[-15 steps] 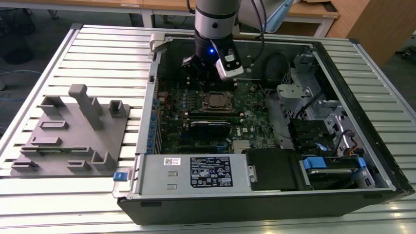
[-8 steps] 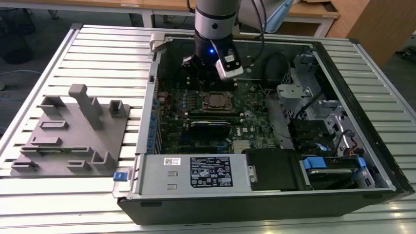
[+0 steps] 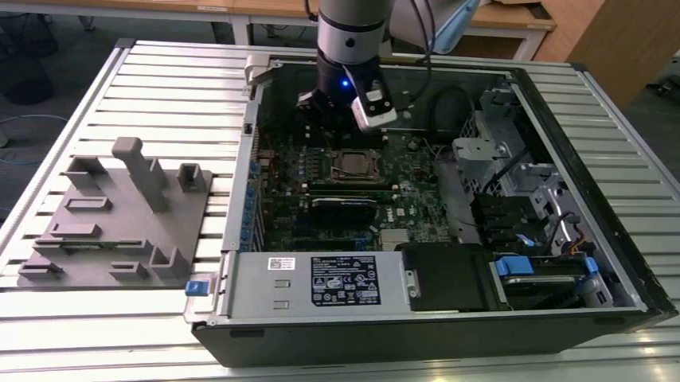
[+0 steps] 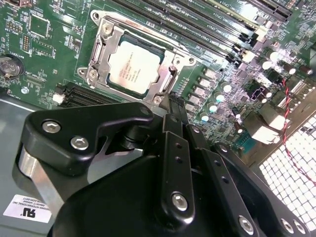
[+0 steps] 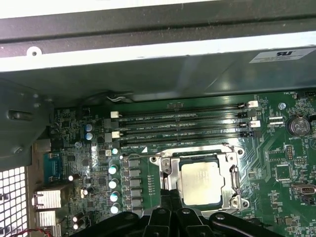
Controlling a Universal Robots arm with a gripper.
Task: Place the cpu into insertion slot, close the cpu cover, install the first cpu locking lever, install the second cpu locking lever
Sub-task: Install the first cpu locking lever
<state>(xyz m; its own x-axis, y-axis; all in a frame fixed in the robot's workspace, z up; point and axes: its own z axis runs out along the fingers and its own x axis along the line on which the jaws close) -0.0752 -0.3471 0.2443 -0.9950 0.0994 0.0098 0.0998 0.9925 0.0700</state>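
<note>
Item: work table, pale ribbed metal slats, directly beneath where I work.
Item: wooden desks, light brown tops, beyond the table's far edge.
Item: wooden cabinet side, at the exterior view's upper right.
Item: floor, dark grey; a loose blue cable lies on it at the exterior view's left.
Light: even, soft.
</note>
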